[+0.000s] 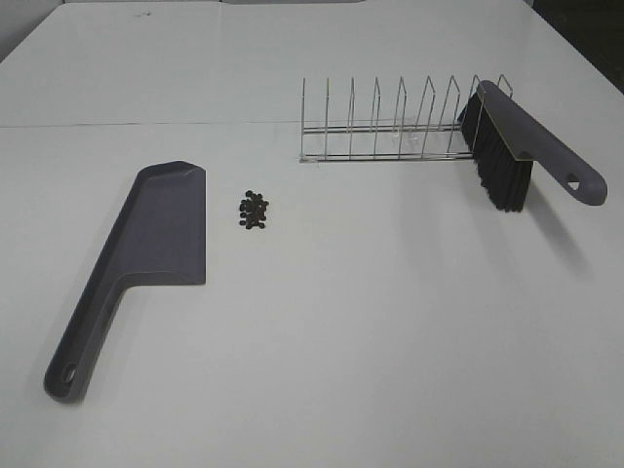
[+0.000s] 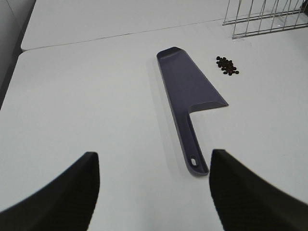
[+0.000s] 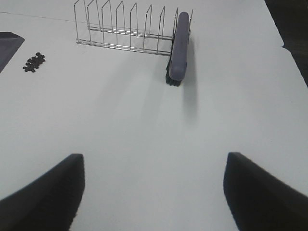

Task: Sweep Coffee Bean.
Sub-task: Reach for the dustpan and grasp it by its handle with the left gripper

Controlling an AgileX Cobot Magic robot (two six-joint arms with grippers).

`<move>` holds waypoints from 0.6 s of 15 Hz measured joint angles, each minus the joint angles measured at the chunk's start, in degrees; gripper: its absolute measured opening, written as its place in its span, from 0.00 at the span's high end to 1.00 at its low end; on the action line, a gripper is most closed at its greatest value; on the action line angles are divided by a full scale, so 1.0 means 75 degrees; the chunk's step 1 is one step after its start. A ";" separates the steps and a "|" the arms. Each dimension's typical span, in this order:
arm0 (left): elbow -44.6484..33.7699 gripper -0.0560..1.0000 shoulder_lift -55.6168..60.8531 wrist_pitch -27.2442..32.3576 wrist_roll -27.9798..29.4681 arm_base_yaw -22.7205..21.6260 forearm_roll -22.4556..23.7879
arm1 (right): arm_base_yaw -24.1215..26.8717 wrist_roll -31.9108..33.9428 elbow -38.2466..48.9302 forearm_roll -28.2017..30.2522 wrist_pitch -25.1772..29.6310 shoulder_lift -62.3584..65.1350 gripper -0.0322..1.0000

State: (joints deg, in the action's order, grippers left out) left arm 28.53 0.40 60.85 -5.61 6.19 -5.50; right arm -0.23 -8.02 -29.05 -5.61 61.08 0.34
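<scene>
Task not begun: beans (image 1: 254, 210) lie in one small heap on the table (image 1: 390, 341), just beside the dustpan (image 1: 161, 229) with none inside it. The brush (image 1: 517, 146) leans in the end slot of the wire rack (image 1: 390, 122), well apart from the heap. Jaws of both arms are apart and empty (neither tool taken up), so grasping and sweeping remain; no brand, label or writing is legible.
</scene>
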 joint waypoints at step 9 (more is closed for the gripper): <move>0.0000 0.37 0.0000 0.0000 0.0000 0.0000 0.0000 | 0.0000 0.0000 0.0000 0.0000 0.0000 0.0000 0.32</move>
State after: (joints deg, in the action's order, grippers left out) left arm 28.53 0.40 60.85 -5.61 6.19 -5.50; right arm -0.23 -8.02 -29.05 -5.61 61.08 0.34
